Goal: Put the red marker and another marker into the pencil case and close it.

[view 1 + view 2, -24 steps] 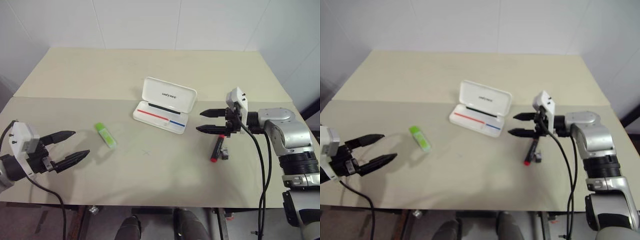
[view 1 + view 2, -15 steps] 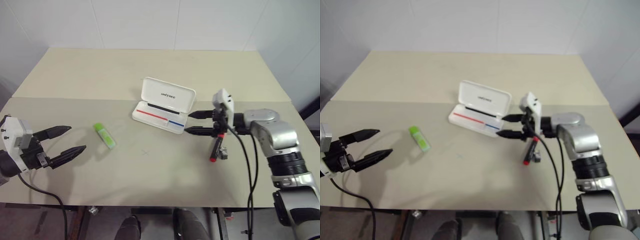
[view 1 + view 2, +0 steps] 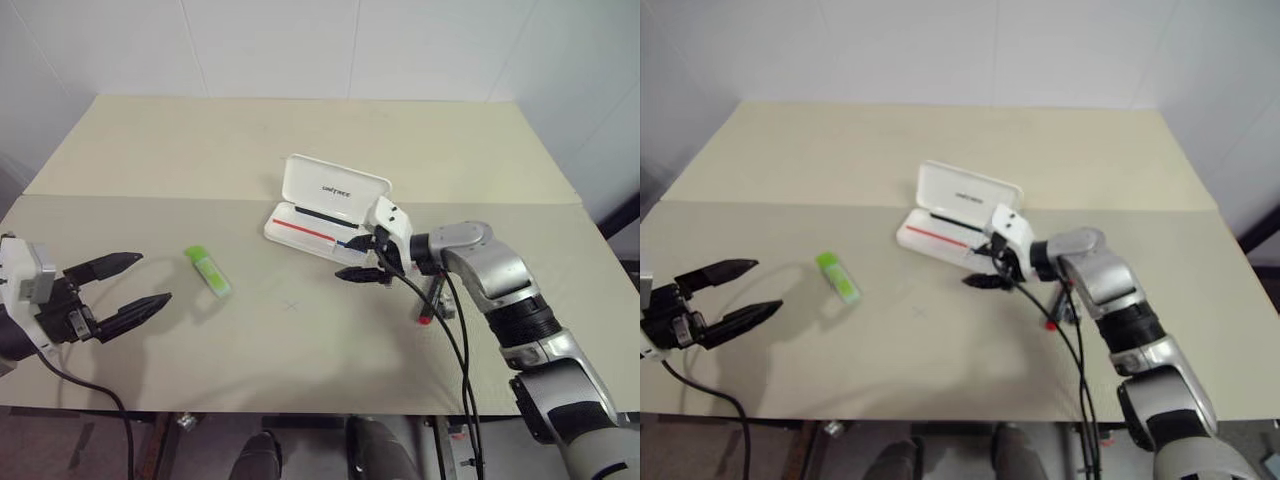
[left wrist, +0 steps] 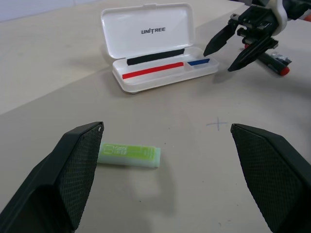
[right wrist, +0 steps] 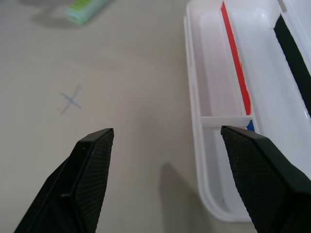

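The right tool (image 3: 362, 257), open and empty, has swung away from the red marker (image 3: 430, 301) to the open case (image 3: 325, 213); the marker lies unpicked on the tabletop (image 3: 300, 350). Left tool (image 3: 125, 285) gapes near the green marker (image 3: 210, 270)

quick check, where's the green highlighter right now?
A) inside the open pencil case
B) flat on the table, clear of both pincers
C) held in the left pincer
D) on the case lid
B: the green highlighter lies flat on the table, between the open left pincer and the open pencil case, touching neither.
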Robot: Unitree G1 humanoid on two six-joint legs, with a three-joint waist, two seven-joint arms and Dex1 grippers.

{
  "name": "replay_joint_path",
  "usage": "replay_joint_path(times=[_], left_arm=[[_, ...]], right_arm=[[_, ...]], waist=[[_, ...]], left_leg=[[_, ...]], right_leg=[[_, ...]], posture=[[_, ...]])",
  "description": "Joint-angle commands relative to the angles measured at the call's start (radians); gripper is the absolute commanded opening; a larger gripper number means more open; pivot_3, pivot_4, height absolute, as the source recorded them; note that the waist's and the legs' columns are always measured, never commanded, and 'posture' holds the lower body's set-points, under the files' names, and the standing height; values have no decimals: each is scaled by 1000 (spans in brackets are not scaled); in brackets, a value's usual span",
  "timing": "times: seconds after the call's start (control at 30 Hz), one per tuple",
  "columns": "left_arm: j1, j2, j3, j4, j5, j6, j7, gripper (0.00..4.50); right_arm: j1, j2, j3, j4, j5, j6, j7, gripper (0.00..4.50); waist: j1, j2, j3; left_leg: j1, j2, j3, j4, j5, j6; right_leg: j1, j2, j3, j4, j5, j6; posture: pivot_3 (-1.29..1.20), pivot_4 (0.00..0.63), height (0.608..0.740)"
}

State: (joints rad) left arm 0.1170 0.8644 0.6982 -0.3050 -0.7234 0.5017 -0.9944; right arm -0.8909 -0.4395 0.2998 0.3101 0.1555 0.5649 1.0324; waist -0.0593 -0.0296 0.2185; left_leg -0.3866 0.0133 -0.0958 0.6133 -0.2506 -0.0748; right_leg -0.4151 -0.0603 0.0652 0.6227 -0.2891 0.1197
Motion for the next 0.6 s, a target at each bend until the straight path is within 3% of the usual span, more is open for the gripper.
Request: replay_joint_path(times=[0.03, 0.27, 0.6], left_arm=[[-7, -7, 25, -34, -18, -19, 12, 4461], [41, -29, 65, -74, -19, -18, 28, 4461], [43, -37, 50, -90, -16, -17, 51, 4461]], right_arm=[[-54, 29, 4, 92, -37, -74, -10, 4500], [-86, 51, 30, 186, -98, -123, 14, 4500], [-52, -6, -5, 115, -91, -121, 79, 4500]], waist=[[1, 0, 0], [3, 0, 0], [5, 0, 0]], left_leg=[[0, 0, 0, 0, 0, 0], [-1, 0, 0, 0, -1, -2], [0, 0, 0, 0, -1, -2]], right_leg=[[0, 0, 0, 0, 0, 0], [0, 0, 0, -1, 0, 0], [0, 0, 0, 0, 0, 0]], posture=[[0, 150, 740], [0, 150, 740], [0, 150, 740]])
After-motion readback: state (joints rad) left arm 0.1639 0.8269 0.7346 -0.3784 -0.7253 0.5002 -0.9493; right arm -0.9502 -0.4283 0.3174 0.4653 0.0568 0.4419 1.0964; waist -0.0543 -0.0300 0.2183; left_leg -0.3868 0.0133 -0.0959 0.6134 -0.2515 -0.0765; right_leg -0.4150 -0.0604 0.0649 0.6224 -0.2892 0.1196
